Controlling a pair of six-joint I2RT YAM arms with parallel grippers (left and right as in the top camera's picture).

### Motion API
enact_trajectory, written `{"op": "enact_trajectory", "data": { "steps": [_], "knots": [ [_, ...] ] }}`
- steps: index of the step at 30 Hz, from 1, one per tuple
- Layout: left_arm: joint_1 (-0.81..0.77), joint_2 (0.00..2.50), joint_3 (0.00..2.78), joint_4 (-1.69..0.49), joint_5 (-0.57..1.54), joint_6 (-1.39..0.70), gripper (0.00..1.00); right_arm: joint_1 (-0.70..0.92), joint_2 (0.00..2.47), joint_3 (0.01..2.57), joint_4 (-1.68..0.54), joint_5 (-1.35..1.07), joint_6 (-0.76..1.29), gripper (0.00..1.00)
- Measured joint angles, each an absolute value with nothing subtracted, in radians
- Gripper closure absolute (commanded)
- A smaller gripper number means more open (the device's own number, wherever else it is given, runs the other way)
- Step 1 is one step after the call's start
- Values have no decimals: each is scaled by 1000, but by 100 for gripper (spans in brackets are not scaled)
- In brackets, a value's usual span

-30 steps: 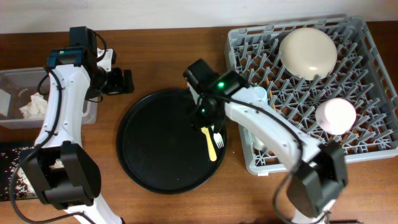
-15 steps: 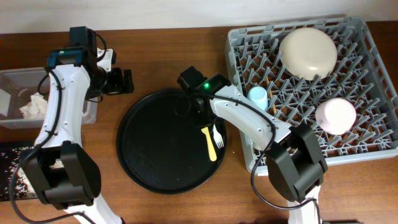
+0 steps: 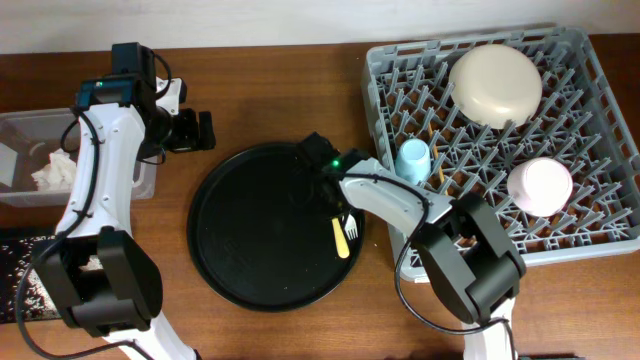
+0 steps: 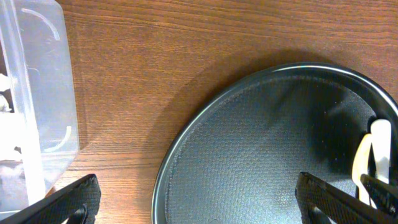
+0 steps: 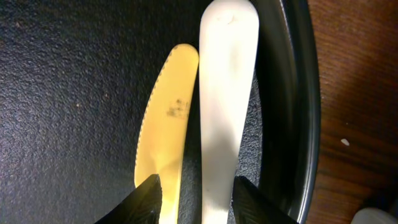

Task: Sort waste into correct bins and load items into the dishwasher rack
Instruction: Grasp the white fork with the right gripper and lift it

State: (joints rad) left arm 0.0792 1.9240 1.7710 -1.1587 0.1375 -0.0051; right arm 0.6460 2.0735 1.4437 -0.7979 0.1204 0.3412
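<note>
A pale yellow serrated knife (image 5: 163,130) and a white fork (image 3: 349,220), whose handle (image 5: 225,99) lies beside the knife, rest flat at the right edge of the round black tray (image 3: 250,240). My right gripper (image 5: 199,200) is low over their middles, jaws partly apart. Its left finger (image 5: 149,200) overlaps the knife and its right finger (image 5: 250,200) sits just outside the white handle. My left gripper (image 4: 205,205) is wide open and holds nothing, above the tray's left rim near the clear tub (image 4: 31,106). The grey rack (image 3: 590,150) holds a cream plate (image 3: 495,85), pink bowl (image 3: 540,185) and blue cup (image 3: 412,160).
White tissues (image 3: 55,170) lie in the clear tub (image 3: 20,130) at the left edge. A shallow black bin (image 3: 15,285) with white grains sits at the lower left. The raised tray rim (image 5: 305,112) runs close to the right of the white handle.
My right gripper has narrowed and come down from over the tray's upper right onto the middles of the two utensils. The left arm has not moved.
</note>
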Motion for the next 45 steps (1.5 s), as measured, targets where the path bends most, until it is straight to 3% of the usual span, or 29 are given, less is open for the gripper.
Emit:
{"op": "enact_trajectory", "data": {
  "steps": [6,16,22,23,28,37,45],
  "knots": [
    [79,1924,1771,-1159,138,-5,0,641,2071,1441,-798,114,344,52],
    [79,1924,1771,-1159,138,-5,0,579,2072,1463,-882,6,340,53],
    [79,1924,1771,-1159,138,-5,0,579,2072,1463,-883,6,340,66],
    [79,1924,1771,-1159,138,-5,0,579,2072,1463,-883,6,340,73],
    [79,1924,1771,-1159,138,-5,0,579,2072,1463,-883,6,341,74],
    [79,1924,1771,-1159,138,-5,0,579,2072,1463,-882,6,340,86],
    [79,1924,1771,-1159,138,-5,0,579,2079,1566,-972,2,343,87]
  ]
}}
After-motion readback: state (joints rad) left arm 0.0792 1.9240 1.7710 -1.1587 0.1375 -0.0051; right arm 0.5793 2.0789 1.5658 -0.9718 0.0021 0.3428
